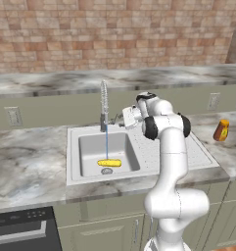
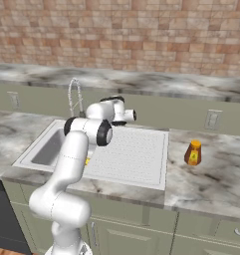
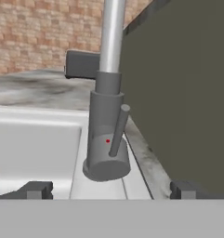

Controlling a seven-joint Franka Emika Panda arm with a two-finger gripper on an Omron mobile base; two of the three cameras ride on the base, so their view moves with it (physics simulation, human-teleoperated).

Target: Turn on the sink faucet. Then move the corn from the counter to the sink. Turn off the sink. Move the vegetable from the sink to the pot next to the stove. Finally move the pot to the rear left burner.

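Water runs in a thin blue stream [image 1: 106, 142] from the tall spring-neck faucet [image 1: 104, 104] into the sink [image 1: 85, 169]. The yellow corn [image 1: 109, 163] lies in the basin by the drain, right under the stream. My gripper [image 1: 119, 119] hovers at the faucet's base, to its right, and is open. In the hand view the grey faucet base and its slim lever [image 3: 118, 130] stand straight ahead between my spread fingertips [image 3: 37, 189], a short way off and untouched. My gripper [image 3: 108, 189] holds nothing. A bit of the corn [image 2: 86, 161] peeks out beside my arm.
An orange bottle [image 1: 221, 130] stands on the marble counter right of the sink's ribbed drainboard [image 1: 153, 152]. A low olive backsplash wall [image 1: 51, 110] runs behind the faucet. A dark appliance front [image 1: 21, 230] sits below the counter at the lower left.
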